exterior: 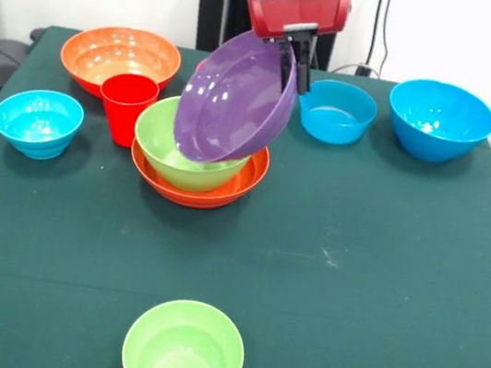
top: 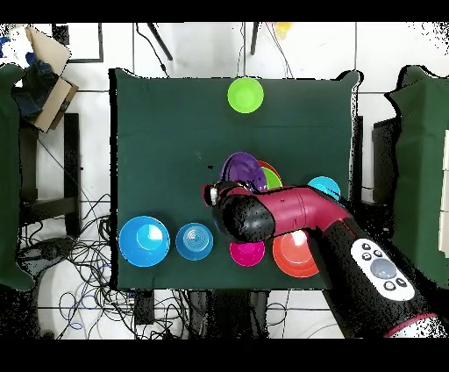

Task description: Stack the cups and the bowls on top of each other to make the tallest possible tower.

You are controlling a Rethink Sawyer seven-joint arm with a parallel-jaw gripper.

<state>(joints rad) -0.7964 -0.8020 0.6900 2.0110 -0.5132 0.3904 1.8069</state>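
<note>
1. Front view: red and black gripper (exterior: pixel 294 66) pinches the rim of the wide glossy purple plastic bowl (exterior: pixel 233 100); dark fingers (exterior: pixel 303 65) clamp the bowl's upper right edge, one each side of the wall.
2. Purple bowl hangs below-left of the fingers, tilted steeply, opening facing the camera, lower edge dipping into the glossy green plastic bowl (exterior: pixel 176 150).
3. That green bowl sits nested in a wide orange plastic bowl (exterior: pixel 226 190) (tower base), directly under the fingers' load.
4. Small glossy red plastic tumbler (exterior: pixel 127 106) stands upright left of the tower, just beside it.
5. Second wide orange bowl (exterior: pixel 121 56) behind the tumbler; small blue bowl (exterior: pixel 38 121) far left.
6. Right of the fingers: medium blue bowl (exterior: pixel 336 111) close, larger blue bowl (exterior: pixel 440 120) further out.
7. Second green bowl (exterior: pixel 184 350) well apart, near the front edge of the dark green table (exterior: pixel 378 289).
8. Overhead view: arm covers the gripper; purple bowl (top: pixel 243 168) shows past it, small magenta bowl (top: pixel 247 253) partly hidden beneath the arm.
</note>
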